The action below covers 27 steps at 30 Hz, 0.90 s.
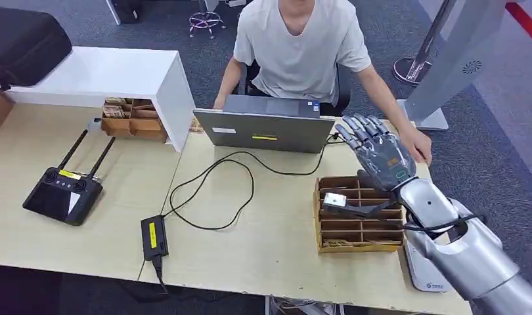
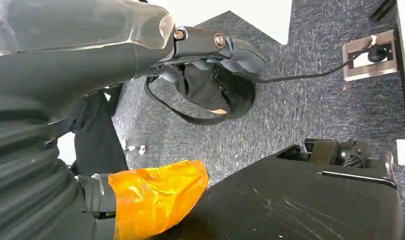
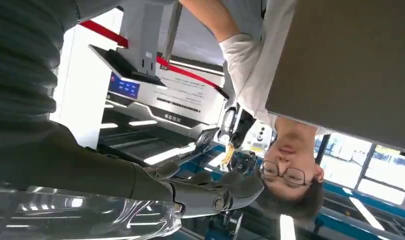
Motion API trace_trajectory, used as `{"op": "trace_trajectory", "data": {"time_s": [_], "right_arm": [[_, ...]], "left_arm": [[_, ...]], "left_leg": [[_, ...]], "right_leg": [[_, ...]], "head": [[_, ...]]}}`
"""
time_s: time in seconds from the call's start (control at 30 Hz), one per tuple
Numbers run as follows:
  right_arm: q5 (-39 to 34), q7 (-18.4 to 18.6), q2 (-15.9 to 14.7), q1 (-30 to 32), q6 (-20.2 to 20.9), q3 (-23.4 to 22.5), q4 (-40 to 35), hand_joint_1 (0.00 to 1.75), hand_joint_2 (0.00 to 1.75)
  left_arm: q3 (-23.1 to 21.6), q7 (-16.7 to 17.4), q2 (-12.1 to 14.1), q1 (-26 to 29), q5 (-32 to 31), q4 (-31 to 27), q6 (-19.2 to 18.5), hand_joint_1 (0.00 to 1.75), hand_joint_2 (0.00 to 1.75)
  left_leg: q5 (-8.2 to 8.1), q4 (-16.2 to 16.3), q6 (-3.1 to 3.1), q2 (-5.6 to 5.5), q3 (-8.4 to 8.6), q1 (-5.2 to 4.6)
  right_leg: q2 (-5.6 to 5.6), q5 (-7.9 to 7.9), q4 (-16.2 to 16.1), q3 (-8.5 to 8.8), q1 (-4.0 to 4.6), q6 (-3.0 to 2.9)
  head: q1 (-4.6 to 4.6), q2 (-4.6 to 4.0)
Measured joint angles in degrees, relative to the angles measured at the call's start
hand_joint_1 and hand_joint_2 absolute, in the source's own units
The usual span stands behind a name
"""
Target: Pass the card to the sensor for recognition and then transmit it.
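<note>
The right hand [image 1: 376, 149] hovers above the divided wooden tray [image 1: 328, 244] with fingers spread, holding nothing. No white card can be seen in the tray's upper-left compartment. To take a card, the hand should descend squarely and pinch the card's edges. The left hand's [image 2: 210, 50] grasp cannot be judged; no sensor can be made out.

Silver right arm [image 1: 470, 252] with black cable, dark grey robot hand [image 1: 376, 149], perhaps green-marked wrist.
</note>
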Motion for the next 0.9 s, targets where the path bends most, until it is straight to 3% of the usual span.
{"op": "trace_trajectory", "data": {"time_s": [0.17,0.4,0.9], "right_arm": [[0.5,-0.3,0.0,0.0,2.1,-0.2,-0.1,0.0,1.75],[-0.8,-1.0,0.0,-2.7,12.3,0.9,-0.1,0.0,1.75],[-1.5,-1.3,0.0,-4.8,13.9,2.3,0.1,0.0,1.75]], "left_arm": [[-0.7,0.0,0.0,-0.2,-0.7,0.0,0.0,0.0,1.75],[-1.0,0.2,0.0,-0.3,-1.6,0.0,0.0,0.0,1.75],[-1.2,0.2,0.0,-0.3,-1.9,0.1,0.0,0.0,1.75]], "left_leg": [[0.0,0.0,0.0,0.0,-0.01,0.0],[0.01,0.0,0.0,0.0,-0.01,0.0],[0.01,0.0,0.0,0.0,-0.03,0.0]], "right_leg": [[-0.01,0.0,0.0,0.0,0.0,0.0],[0.0,0.0,0.0,-0.02,0.01,0.0],[-0.01,0.01,0.0,-0.03,0.0,0.0]], "head": [[0.0,0.0],[0.0,0.0],[-0.02,0.0]]}}
